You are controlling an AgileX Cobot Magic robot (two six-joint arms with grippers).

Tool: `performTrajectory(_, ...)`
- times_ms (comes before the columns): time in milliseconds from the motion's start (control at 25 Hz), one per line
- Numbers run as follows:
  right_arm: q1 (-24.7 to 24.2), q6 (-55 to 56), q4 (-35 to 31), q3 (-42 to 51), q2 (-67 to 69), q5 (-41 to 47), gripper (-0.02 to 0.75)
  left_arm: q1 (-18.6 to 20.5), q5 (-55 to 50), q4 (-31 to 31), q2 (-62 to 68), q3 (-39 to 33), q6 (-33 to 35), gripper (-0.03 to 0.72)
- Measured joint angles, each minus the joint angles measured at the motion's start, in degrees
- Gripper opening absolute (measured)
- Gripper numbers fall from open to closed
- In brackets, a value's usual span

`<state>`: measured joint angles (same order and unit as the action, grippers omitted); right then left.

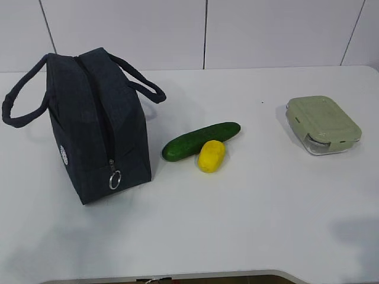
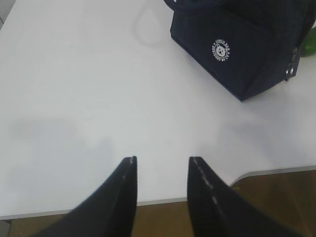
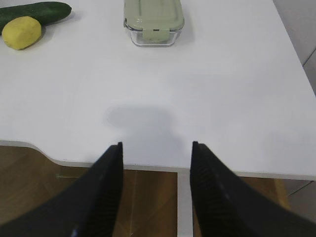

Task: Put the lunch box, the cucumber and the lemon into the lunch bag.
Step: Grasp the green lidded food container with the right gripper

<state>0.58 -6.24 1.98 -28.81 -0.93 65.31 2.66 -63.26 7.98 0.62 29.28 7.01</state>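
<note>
The dark navy lunch bag (image 1: 98, 124) stands at the left of the white table, zipper closed, its ring pull (image 1: 114, 179) hanging at the front. It also shows in the left wrist view (image 2: 237, 42). The cucumber (image 1: 200, 140) lies mid-table with the lemon (image 1: 211, 156) touching its front side; both show in the right wrist view, cucumber (image 3: 34, 12), lemon (image 3: 21, 32). The lunch box (image 1: 324, 124) with its sage-green lid sits at the right (image 3: 153, 19). My left gripper (image 2: 162, 160) is open and empty over the front table edge. My right gripper (image 3: 157, 145) is open and empty over the front edge.
The table's front edge (image 1: 195, 276) has a curved cutout, with brown floor below it (image 3: 143, 202). A white panelled wall (image 1: 207, 29) stands behind the table. Neither arm shows in the exterior view.
</note>
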Motion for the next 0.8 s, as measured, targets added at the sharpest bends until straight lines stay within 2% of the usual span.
performTrajectory(800,0.0,0.0,0.0,0.0,0.0,0.0,0.367,0.0,0.0,0.0,0.0,0.0,0.0,0.242)
